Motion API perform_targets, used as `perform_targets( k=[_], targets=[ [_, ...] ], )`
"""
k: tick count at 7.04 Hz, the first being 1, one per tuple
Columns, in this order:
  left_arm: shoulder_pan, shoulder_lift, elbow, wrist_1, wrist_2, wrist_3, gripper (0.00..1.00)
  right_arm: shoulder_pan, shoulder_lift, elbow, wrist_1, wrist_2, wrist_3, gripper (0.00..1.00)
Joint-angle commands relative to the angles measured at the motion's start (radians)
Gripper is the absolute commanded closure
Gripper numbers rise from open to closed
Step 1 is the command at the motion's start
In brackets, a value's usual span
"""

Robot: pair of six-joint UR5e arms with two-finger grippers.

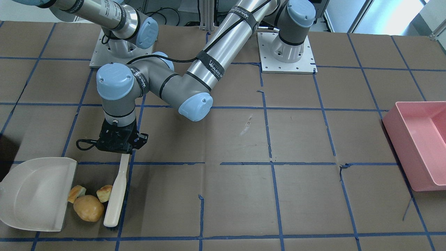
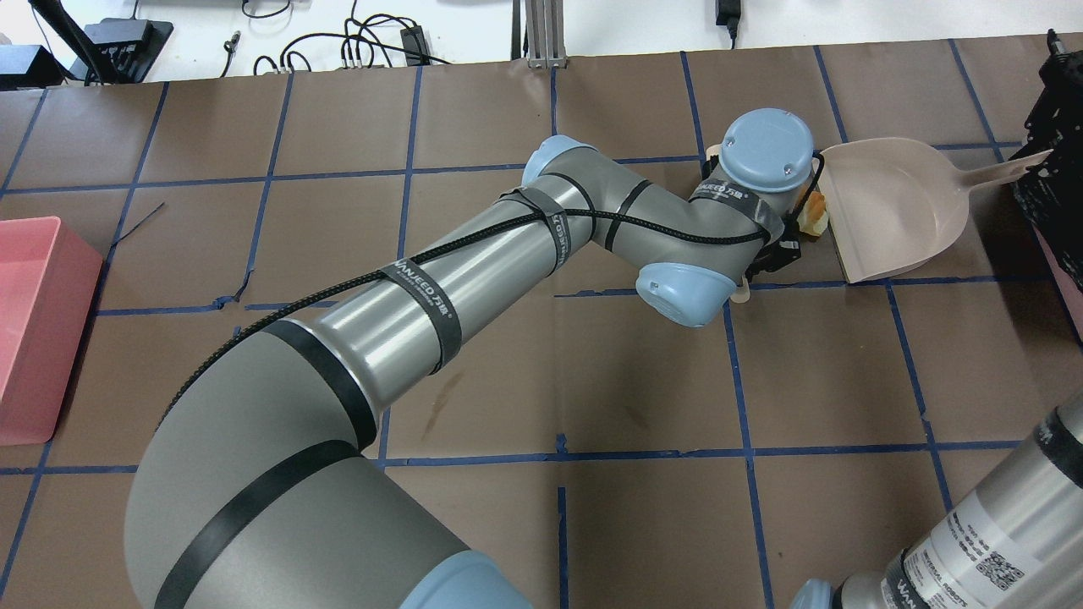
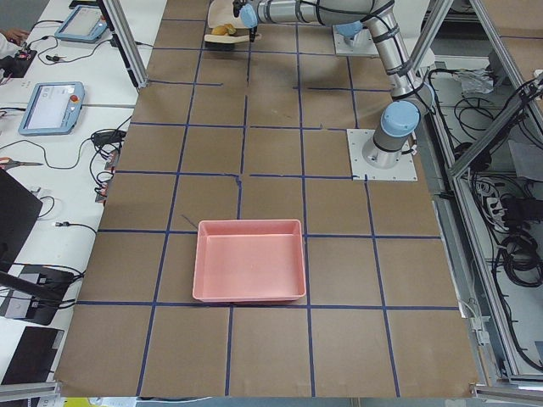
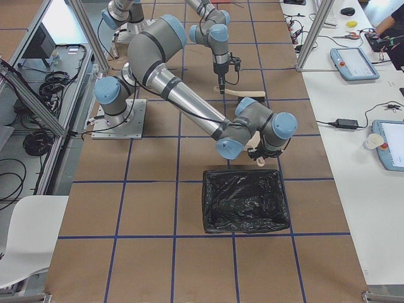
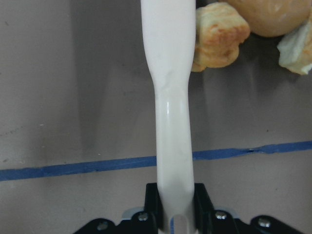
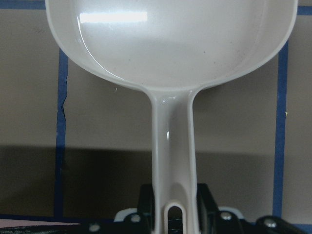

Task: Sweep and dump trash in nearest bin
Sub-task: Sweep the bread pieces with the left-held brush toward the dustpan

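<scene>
Trash [image 1: 89, 202] lying on the brown counter [image 1: 244, 195], three small bready bits bunched together: one round golden lump [image 1: 88, 210] and two little toasted chunks [image 1: 104, 193]. Sitting right between the open mouth of the dustpan [image 1: 35, 195] and the long white brush [image 1: 116, 195], one chunk touching the pan's edge, the other touching the brush. Pink bin [image 1: 418, 139] sitting well apart at the other end of the counter. Black-bagged bin [image 4: 243, 202] sitting near the right arm's wrist. Left arm's wrist blocking most of the trash in the overhead view. Left jaws squeezing the brush handle, closed down snug on both sides of it. Right jaws pinching the dustpan handle the same way, pan lying on the counter.
</scene>
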Motion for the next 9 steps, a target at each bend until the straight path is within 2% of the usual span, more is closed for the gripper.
perform_targets(
  k=[1, 2, 5, 9],
  targets=[
    [-0.017, -0.012, 0.008, 0.010, 0.001, -0.038, 0.98, 0.008, 0.001, 0.001, 0.000, -0.005, 0.001, 1.00],
    [-0.027, -0.014, 0.031, 0.010, -0.001, -0.047, 0.98, 0.018, -0.001, 0.002, 0.000, -0.002, 0.003, 1.00],
    [-0.076, -0.115, 0.163, 0.008, 0.037, -0.074, 0.97, 0.049, -0.002, 0.007, 0.008, -0.002, 0.038, 1.00],
    [-0.109, -0.115, 0.171, 0.010, 0.033, -0.083, 0.97, 0.092, -0.002, 0.007, 0.008, 0.007, 0.061, 1.00]
  ],
)
